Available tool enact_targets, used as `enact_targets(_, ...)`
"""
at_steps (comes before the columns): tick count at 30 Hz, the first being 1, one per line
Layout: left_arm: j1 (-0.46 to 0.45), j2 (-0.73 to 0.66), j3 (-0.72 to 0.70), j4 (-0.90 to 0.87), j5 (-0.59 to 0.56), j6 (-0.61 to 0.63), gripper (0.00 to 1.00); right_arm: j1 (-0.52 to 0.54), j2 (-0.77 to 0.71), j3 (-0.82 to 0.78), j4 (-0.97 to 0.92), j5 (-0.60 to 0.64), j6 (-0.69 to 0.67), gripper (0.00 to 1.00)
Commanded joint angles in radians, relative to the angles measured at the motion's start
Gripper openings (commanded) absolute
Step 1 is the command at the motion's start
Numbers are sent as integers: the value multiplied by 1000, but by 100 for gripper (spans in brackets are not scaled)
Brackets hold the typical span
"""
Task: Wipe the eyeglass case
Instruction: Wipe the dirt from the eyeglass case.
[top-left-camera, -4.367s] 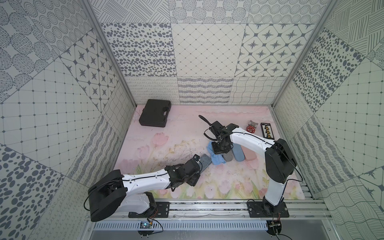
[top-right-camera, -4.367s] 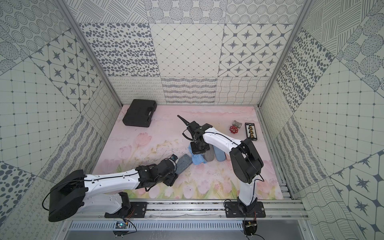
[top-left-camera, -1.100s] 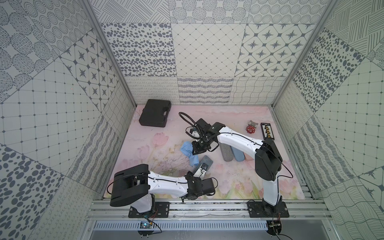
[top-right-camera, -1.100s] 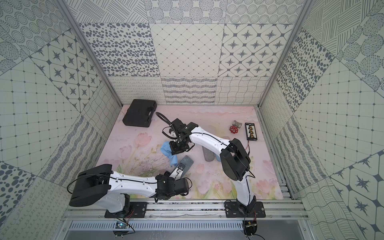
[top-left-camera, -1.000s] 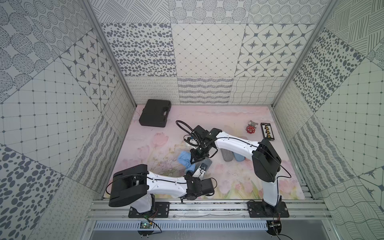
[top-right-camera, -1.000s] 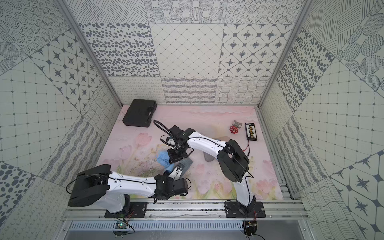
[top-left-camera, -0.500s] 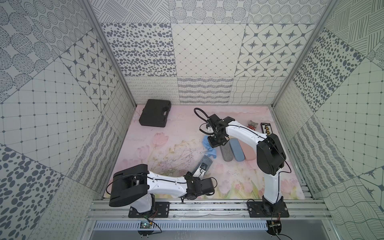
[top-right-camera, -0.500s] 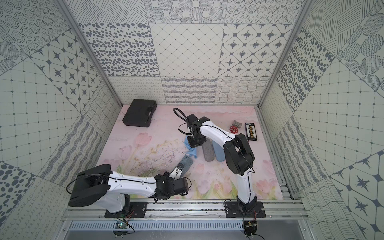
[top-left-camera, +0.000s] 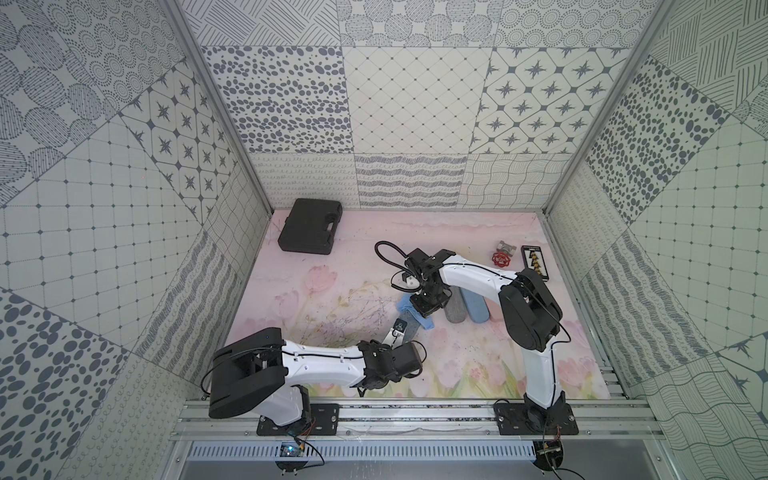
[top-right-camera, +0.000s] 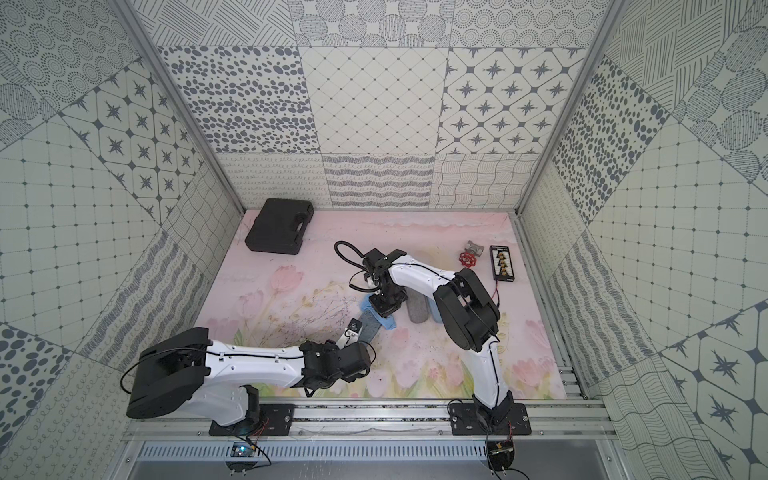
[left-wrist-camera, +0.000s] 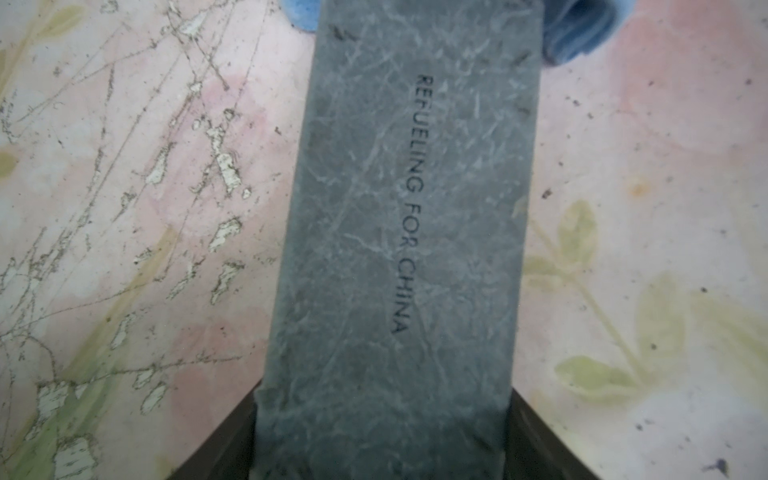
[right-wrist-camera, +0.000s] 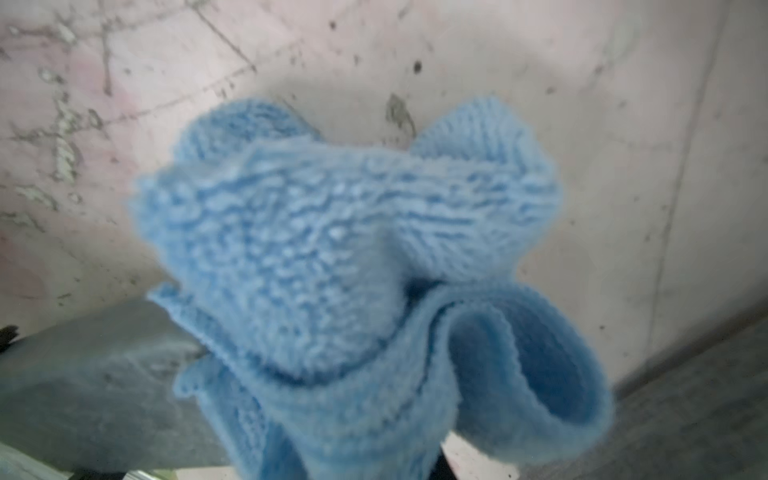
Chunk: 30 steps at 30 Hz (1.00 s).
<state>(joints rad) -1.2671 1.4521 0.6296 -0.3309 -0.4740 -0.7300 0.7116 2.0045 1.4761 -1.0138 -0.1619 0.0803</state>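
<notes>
A scuffed grey eyeglass case (left-wrist-camera: 399, 249) with black lettering lies on the pink floral mat, seen in both top views (top-left-camera: 411, 328) (top-right-camera: 371, 325). My left gripper (top-left-camera: 400, 333) (top-right-camera: 352, 328) (left-wrist-camera: 380, 449) is shut on its near end, with a dark finger on each side. My right gripper (top-left-camera: 428, 306) (top-right-camera: 386, 308) is shut on a blue cloth (right-wrist-camera: 353, 249) (top-left-camera: 405, 306) (top-right-camera: 386, 322). The cloth is bunched over the case's far end (right-wrist-camera: 104, 374). It hides the right fingers in the right wrist view.
A grey case (top-left-camera: 455, 309) and a light blue case (top-left-camera: 476, 309) lie side by side just right of the cloth, partly under the right arm. A black carry case (top-left-camera: 309, 226) sits far left. A red valve (top-left-camera: 500, 258) and black strip (top-left-camera: 534, 262) sit far right.
My right gripper swung the blue cloth away toward the back right, then brought it forward onto the case's far end. The left gripper kept hold of the case while moving a little.
</notes>
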Motion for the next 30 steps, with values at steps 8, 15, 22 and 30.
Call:
enact_targets(8, 58, 42, -19, -21, 169, 22, 13, -95, -177, -127, 59, -234, 152, 0)
enact_targets(15, 129, 60, -42, 99, 418, 27, 13, -172, -129, -139, 188, -88, 357, 0)
enact_targets(22, 206, 38, -82, 169, 540, -29, 14, 5, -141, -221, 228, -163, 426, 0)
enact_targets(30, 298, -9, -118, 251, 658, -31, 13, 141, -228, -251, 356, -479, 514, 0)
